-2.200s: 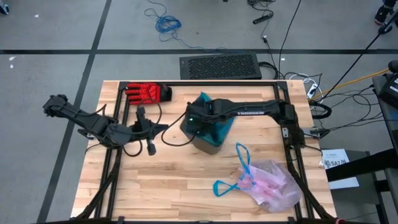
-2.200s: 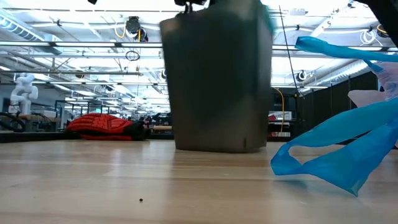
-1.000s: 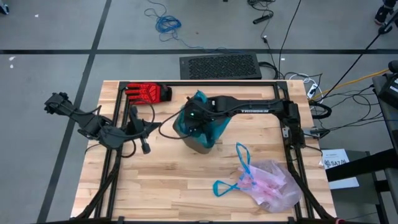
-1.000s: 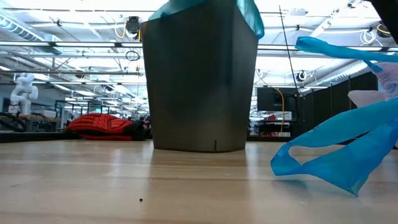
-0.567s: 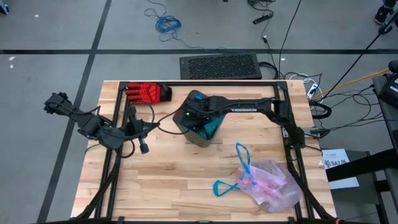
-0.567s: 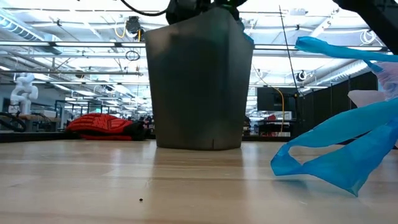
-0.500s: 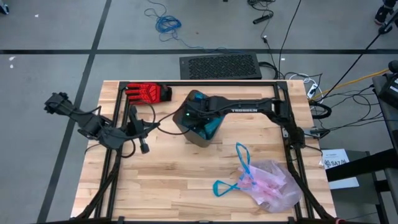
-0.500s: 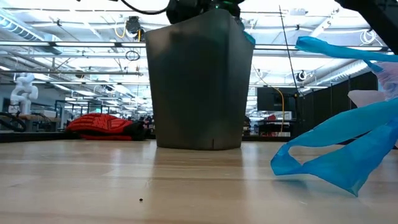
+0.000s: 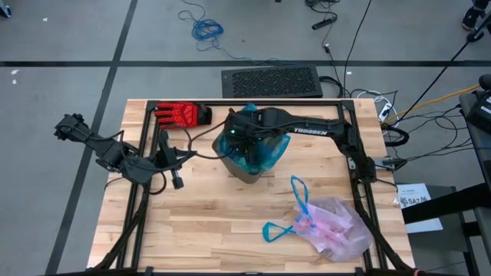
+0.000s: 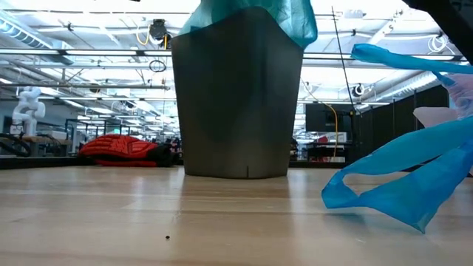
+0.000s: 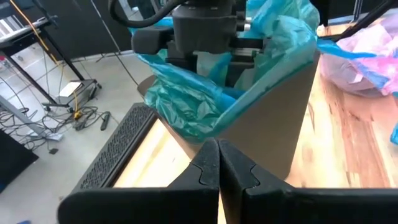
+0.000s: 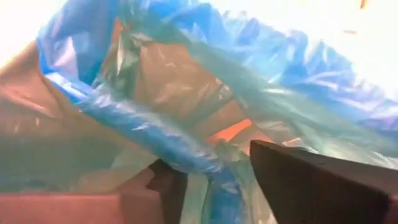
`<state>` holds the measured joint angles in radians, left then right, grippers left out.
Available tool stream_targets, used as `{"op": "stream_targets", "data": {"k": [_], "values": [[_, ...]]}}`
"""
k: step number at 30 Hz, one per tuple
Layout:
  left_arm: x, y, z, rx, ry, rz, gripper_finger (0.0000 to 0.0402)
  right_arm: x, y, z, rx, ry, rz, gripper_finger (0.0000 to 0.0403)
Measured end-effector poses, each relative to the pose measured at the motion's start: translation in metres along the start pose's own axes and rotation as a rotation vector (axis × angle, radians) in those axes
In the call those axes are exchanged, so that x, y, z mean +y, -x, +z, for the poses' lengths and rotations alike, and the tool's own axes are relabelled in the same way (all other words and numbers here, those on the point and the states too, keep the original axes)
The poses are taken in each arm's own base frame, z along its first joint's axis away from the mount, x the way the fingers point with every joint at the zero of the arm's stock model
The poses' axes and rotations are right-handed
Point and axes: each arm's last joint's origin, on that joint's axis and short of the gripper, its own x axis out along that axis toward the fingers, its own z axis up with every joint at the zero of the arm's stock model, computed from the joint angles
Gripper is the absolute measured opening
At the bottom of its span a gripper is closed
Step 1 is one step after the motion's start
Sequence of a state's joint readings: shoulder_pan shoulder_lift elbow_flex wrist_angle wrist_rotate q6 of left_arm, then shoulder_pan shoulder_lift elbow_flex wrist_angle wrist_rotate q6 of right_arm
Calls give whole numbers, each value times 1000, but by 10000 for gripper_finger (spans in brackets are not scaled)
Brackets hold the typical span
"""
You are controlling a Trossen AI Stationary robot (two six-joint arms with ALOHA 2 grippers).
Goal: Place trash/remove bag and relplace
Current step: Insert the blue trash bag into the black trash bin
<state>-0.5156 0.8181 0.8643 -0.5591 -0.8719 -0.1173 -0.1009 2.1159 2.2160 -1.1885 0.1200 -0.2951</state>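
While reaching down into the bin (image 9: 244, 165), right tool (image 9: 242, 143) spreading apart amid the teal bag (image 9: 261, 153) at its mouth. Left tool (image 9: 177, 181), pressed together, waiting left of the bin. Pink bag (image 9: 336, 228) lying on the tabletop (image 9: 199, 222) near the right corner.

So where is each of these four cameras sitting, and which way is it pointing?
High view: overhead, looking straight down on the table, both arms, the bin.
Low view: at tabletop height, facing the bin and the room; no arm shows.
Left wrist view: on the left arm, past its shut fingers toward the bin.
Right wrist view: on the right arm, inside the teal bag.
All share the bin or bag.
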Motion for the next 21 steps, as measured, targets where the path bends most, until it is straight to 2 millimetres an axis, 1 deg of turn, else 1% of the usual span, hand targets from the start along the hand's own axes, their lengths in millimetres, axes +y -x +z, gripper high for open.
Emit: {"op": "stream_targets", "data": {"k": [3, 6, 11, 18, 21], "values": [[1, 1, 3, -7, 5, -1, 0, 0, 1, 1, -4, 1, 0, 197], [2, 2, 5, -10, -6, -2, 0, 1, 1, -2, 27, 8, 6, 221], [2, 2, 5, -11, -5, -2, 0, 2, 4, -4, 56, 55, -54, 239], [2, 2, 5, -11, -6, -2, 0, 1, 34, 1, 23, 118, -162, 236], [2, 2, 5, -11, -6, -2, 0, -2, 49, 7, -31, 124, -183, 236]]}}
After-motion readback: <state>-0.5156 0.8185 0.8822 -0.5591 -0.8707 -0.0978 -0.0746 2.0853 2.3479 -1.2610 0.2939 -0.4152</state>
